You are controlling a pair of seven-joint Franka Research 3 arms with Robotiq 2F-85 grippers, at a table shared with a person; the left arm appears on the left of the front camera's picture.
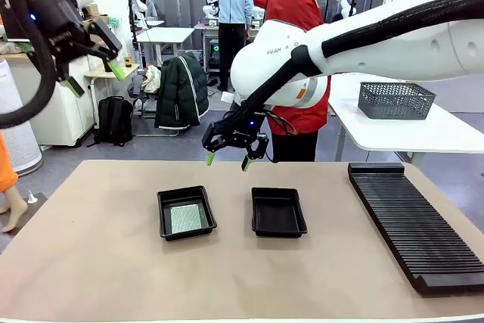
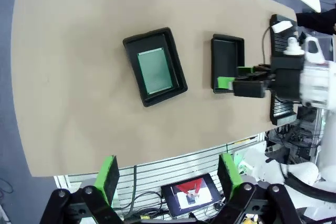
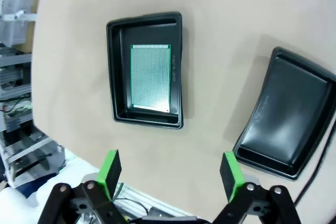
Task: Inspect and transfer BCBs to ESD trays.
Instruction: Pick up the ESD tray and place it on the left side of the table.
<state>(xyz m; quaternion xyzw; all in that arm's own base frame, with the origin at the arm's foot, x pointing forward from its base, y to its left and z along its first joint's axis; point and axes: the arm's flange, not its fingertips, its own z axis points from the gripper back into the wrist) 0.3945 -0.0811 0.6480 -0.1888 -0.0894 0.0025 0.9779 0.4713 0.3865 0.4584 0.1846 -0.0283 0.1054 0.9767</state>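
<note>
Left gripper: nearest to us, raised high at the robot's left with its jaws wide and nothing between them. In its wrist view we look down over the table's near edge.
Near edge: bare tan table runs the whole front, giving open room. The edge itself shows as a thin pale line along the bottom of the front view.
Left ESD tray: holds one BCB lying flat on its floor, with black margin on every side.
Right ESD tray: its floor is bare. A strip of table separates the two trays, which do not touch.
Rack: long, black and slotted, well apart from the right tray. Its near corner runs off the picture's right edge, and the slots seem empty, though we view them at too low an angle to be sure.
Right gripper: hangs above the table on the near side of the trays, between them, spread wide and holding nothing.
Person: in a red jacket at the far side, partly hidden behind the right arm.
Mesh basket: on a white table, far right.
</note>
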